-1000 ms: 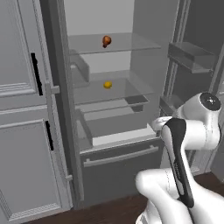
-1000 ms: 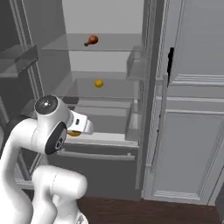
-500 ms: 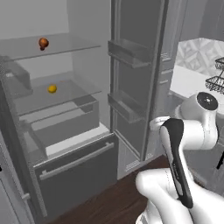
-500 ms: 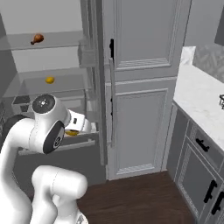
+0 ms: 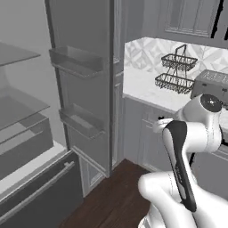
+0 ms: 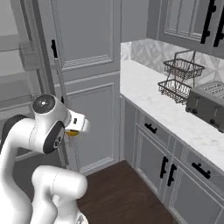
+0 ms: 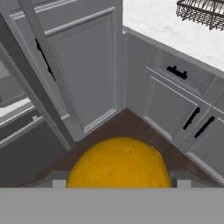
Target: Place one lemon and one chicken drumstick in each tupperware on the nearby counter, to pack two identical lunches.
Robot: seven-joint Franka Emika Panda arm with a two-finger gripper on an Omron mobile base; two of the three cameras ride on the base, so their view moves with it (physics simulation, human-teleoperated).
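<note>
Holding a round yellow lemon (image 7: 119, 162) between our jaws, we see it bulging up at the bottom of the hand view, with the two grey finger tips (image 7: 58, 180) pressed to its left and right sides. Our gripper (image 6: 72, 132) is clamped on that fruit, and from the right base view a sliver of yellow peeks out just under the white hand. We carry it up in the air above the dark wooden floor (image 5: 111, 200), well apart from any surface.

Ahead and to our right runs the long white marble-look counter (image 6: 162, 107) over grey cabinet doors and drawers with black handles. On it stands a two-tier black wire basket (image 6: 180, 78), and just beside that, further along, a silver toaster (image 6: 209, 104) with slots on top. We cannot make out the trays from here.

To our left stands the open grey fridge door (image 5: 87, 84) with its two door bins, and beyond it the grey fridge shelves (image 5: 18, 109) and a drawer front below. A tall grey pantry cabinet (image 6: 83, 74) with panelled doors sits between the fridge and the counter.
</note>
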